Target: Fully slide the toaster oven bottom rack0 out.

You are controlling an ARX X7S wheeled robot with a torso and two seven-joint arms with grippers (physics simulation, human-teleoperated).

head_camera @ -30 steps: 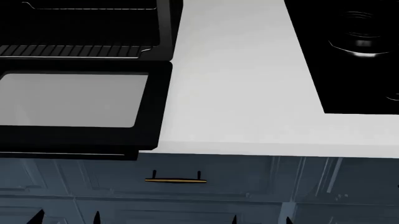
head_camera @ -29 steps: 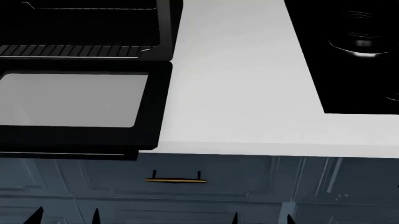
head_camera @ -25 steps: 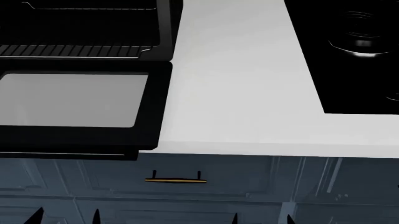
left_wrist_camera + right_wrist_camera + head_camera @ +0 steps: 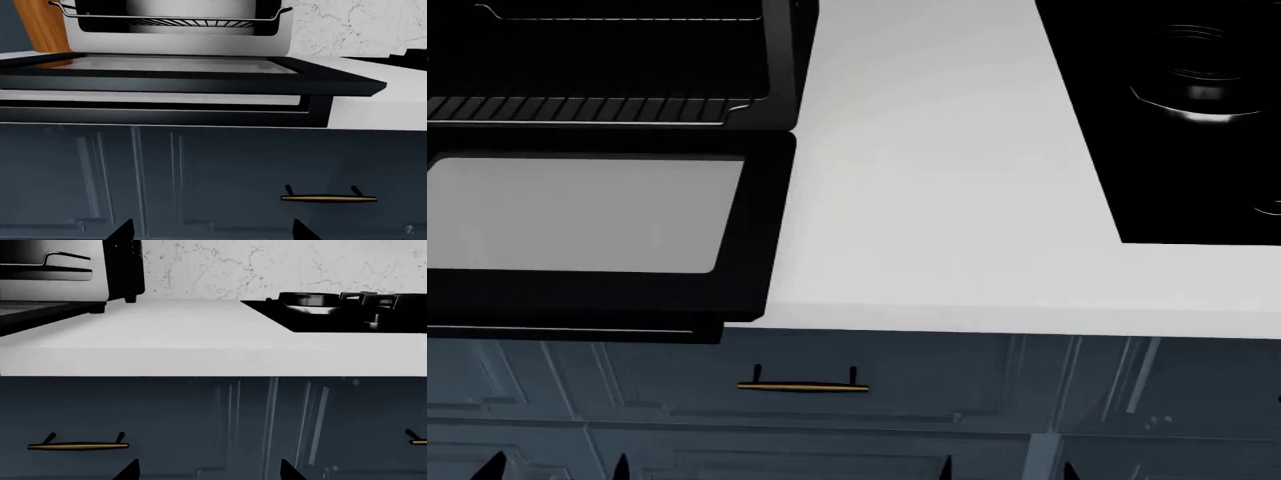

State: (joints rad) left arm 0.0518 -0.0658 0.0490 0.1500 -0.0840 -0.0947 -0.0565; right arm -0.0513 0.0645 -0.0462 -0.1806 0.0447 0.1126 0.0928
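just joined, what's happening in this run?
Nothing is being handled yet. The toaster oven sits on the counter with its door dropped flat, and the bottom rack0 is untouched. Both grippers are low, in front of the blue cabinets; only their tips show, spread apart.

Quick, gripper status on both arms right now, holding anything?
Left gripper: open, holding nothing, down in front of the cabinet below the toaster oven.
Right gripper: open, holding nothing, low in front of the cabinet front.
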